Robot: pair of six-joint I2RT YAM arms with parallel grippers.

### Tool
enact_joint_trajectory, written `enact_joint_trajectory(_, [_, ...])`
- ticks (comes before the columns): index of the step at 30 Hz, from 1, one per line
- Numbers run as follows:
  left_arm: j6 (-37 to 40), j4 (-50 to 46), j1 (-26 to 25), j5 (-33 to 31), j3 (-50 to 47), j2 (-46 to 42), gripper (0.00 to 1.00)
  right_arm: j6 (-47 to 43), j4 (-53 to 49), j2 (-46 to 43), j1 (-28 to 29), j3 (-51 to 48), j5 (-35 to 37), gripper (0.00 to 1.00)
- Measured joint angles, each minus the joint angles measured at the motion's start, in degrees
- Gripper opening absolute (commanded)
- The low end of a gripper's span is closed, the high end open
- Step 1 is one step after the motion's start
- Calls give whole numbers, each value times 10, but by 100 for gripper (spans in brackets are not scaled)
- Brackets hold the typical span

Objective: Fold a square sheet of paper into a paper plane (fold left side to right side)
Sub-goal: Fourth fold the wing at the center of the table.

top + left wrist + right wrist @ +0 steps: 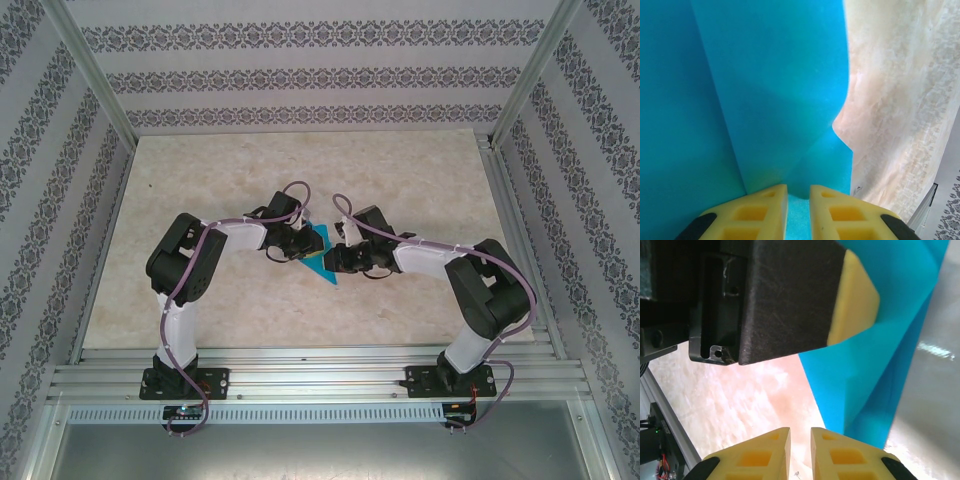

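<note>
Near edge: aluminium rail [320, 375] carrying both arm bases.
Left arm [180, 270], right arm [490, 290]: each bent inward toward the middle of the surface [400, 180].
Left gripper [799, 189]: yellow fingers slightly apart, on top of the square sheet of paper [765, 100].
Paper: cyan-blue, creased, folded to a pointed shape, standing partly up from the surface, between the two grippers.
Right gripper [799, 431]: fingers slightly apart, nothing between them, just beside the paper.
Beyond: patterned walls [300, 80].
</note>
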Motion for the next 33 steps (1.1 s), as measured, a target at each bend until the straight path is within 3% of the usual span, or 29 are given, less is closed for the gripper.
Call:
enact_joint_trajectory(8, [1,0,0,0,0,0,21,3,3,4,-15,0,12,27])
enact_joint_trajectory(14, [2,0,0,-1,0,0,21,16,-7,23,-59,21,14,27])
enact_joint_trajectory(22, [2,0,-1,-2,0,0,21,33,-5,88,-67,66,0,25])
enact_joint_trajectory(33, [2,1,-1,-2,-1,0,21,47,3,111,-67,78,-24,7])
